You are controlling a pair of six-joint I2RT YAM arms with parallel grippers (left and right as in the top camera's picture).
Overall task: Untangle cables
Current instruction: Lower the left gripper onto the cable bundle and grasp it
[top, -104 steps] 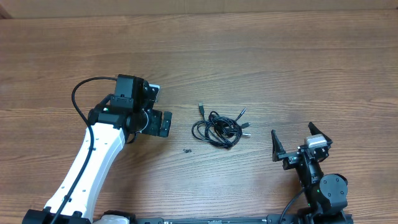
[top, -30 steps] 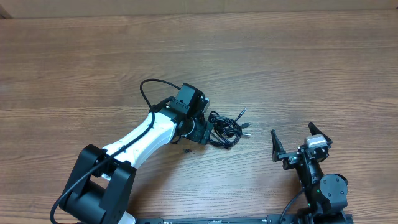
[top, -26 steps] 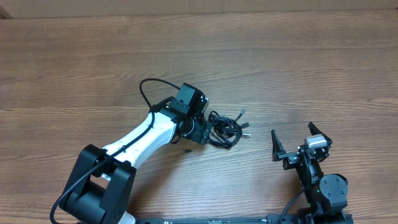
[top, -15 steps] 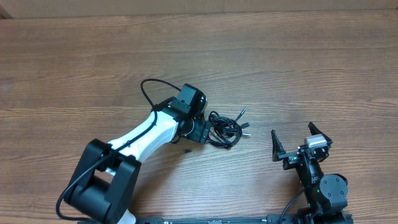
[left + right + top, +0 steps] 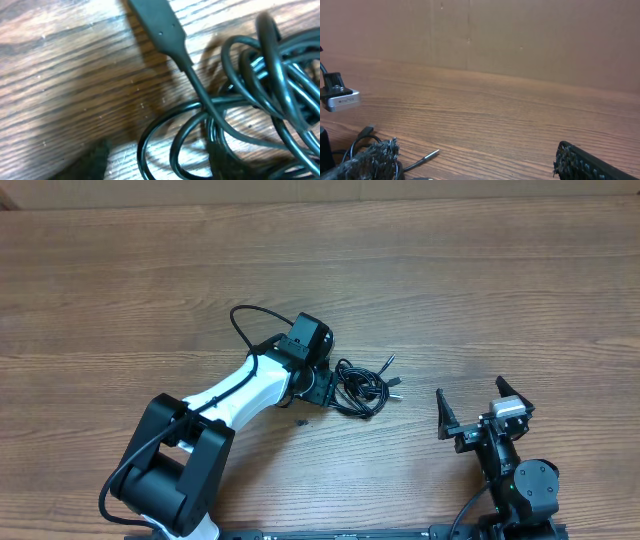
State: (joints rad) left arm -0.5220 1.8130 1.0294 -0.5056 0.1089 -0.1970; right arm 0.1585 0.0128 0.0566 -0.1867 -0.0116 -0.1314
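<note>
Overhead: right fingers [image 5: 443, 413] spread wide; left fingers [image 5: 322, 392] at the cables [image 5: 362, 388].

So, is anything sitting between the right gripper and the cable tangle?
Nothing visible does. Only bare table lies between the open right gripper and the cables. The left gripper is at the tangle's opposite side, out of that path.

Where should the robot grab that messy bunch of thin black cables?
Probably at the loops on the left edge of the tangled thin black cables, coming straight down from above. In the left wrist view they lie on the wooden table, between the left fingers, so they can be pinched there.
</note>
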